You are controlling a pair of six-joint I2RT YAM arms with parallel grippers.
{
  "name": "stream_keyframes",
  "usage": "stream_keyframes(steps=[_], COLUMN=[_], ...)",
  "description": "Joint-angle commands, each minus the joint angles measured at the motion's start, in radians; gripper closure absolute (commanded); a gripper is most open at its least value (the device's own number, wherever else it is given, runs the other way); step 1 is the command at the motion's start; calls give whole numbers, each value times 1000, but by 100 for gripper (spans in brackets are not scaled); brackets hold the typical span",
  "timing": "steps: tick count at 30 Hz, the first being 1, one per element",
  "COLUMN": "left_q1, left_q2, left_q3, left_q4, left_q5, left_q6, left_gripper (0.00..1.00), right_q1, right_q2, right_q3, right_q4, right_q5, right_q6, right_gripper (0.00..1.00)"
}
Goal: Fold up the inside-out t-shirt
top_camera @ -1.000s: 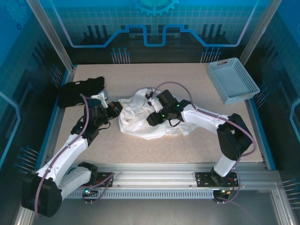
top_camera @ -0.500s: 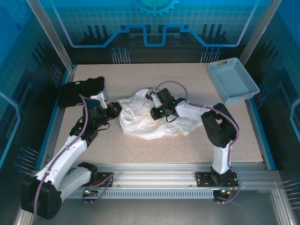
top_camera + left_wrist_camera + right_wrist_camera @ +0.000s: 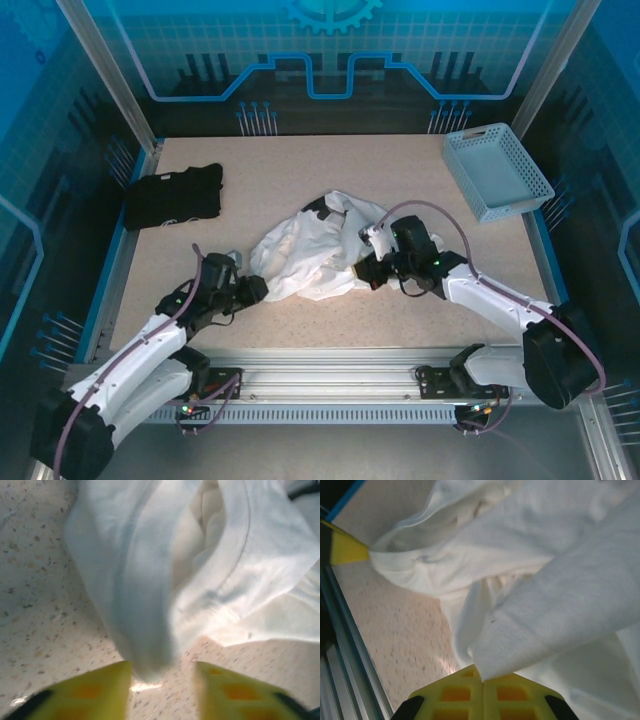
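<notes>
Right tool [image 3: 482, 679] pinches the inside-out t-shirt [image 3: 310, 255], left tool [image 3: 162, 680] parted at its edge

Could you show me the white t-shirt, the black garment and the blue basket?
white t-shirt [image 3: 310, 258]: overhead view, middle of the crumpled cloth.
black garment [image 3: 172, 197]: overhead view, centre of the folded pile.
blue basket [image 3: 472, 132]: overhead view, its far rim.

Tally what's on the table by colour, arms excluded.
White: 1, the t-shirt
Black: 1, the folded garment
Light blue: 1, the basket
Total: 3
</notes>
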Motion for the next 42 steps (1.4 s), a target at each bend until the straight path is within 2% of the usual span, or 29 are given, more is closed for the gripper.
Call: stream_keyframes(steps=[1,5,8,13,16,20,23,25,29,33,35,38,42], left_q1=[-65,-181,-249,-260,-260,-260,-259,-260,-258,-244,-225,-159,-37], left_q2=[-4,165,335,612,753,888,974,1005,1002,907,806,596,410], left_q3=[71,169,258,449,561,688,768,793,807,804,780,681,534], left_q4=[-2,115,162,141,105,43,-20,-44,-45,0,49,210,497], left_q5=[-140,-162,-173,-171,-134,-117,-130,-140,-146,-58,12,182,416], left_q6=[105,285,407,468,499,538,569,583,596,577,543,442,215], left_gripper=[37,25,20,14,13,20,31,42,66,100,100,100,100], right_q1=[-27,-33,-38,-52,-52,-53,-54,-57,-67,-78,-75,-72,-72], right_q2=[-43,-38,-43,-60,-70,-91,-105,-114,-134,-182,-231,-301,-319], right_q3=[-12,-18,-21,-39,-50,-67,-77,-79,-45,13,49,90,52], right_q4=[18,20,16,18,18,22,24,18,-50,-92,-113,-169,-110], right_q5=[-58,-46,-11,-2,1,14,26,48,142,147,140,193,209], right_q6=[-32,-22,-7,14,20,20,24,26,14,-4,-38,-125,-106], right_gripper=[100,100,100,100,100,100,100,100,100,100,100,100,100])
